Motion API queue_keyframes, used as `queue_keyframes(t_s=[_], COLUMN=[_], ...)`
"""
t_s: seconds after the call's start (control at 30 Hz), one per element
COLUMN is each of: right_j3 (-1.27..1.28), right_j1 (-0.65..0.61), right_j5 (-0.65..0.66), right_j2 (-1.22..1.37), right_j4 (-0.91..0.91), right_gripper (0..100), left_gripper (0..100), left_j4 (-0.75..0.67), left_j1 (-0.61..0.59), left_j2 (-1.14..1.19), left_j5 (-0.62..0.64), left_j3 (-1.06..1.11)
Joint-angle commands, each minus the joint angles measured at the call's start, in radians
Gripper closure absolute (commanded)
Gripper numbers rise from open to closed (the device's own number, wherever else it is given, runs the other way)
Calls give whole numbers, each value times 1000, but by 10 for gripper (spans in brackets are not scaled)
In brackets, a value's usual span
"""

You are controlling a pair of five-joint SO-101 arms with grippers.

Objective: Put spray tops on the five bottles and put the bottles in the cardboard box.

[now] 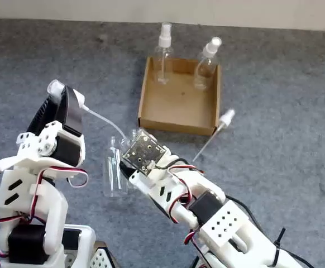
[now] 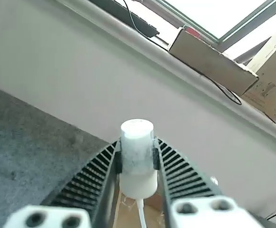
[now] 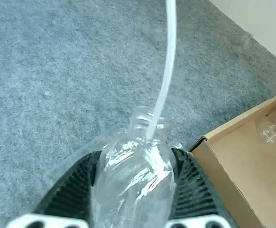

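- Clamped in right gripper [image 3: 138, 159], bottle [image 3: 133, 183] sat neck up near the middle of the table [image 1: 285, 72], just off the near-left corner of box [image 1: 151, 120].
- Toward the table's left edge, left gripper [image 2: 137, 149] pinched top [image 2: 137, 135] by its head, held high; tube [image 3: 169, 57] slanted down, tip seemingly just inside the neck.
- Risk: thin, bent tube could buckle or pop out if pushed down off-axis.
- Risk: tilted head could seat crooked, or lever the bottle sideways so it slipped in the jaws.
- Second bottle [image 1: 113, 170] lay just beside the held one; a sideways shove could roll it.
- Loose top [image 1: 223, 120] lay by the box's right wall; two capped bottles [image 1: 163, 56] stood at its far wall.
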Motion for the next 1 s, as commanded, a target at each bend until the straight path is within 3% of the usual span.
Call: queue_keyframes(t_s=[0.0, 0.17, 0.43, 0.6, 0.97], right_j3=[-10, -10, -10, -10, -8], right_j1=[15, 12, 10, 10, 12], right_j5=[-9, -9, -9, -9, -9], right_j2=[-22, -22, -24, -25, -27], right_j4=[-22, -22, -21, -21, -21], right_gripper=[995, 995, 995, 995, 995], left_gripper=[996, 996, 996, 996, 996], left_j4=[-5, -5, -6, -109, -91], left_j1=[-4, -88, -88, -88, 47], left_j2=[5, 7, 15, 15, 7], left_j5=[-14, -9, 5, 25, 25], left_j3=[-64, -97, -74, 19, 88])
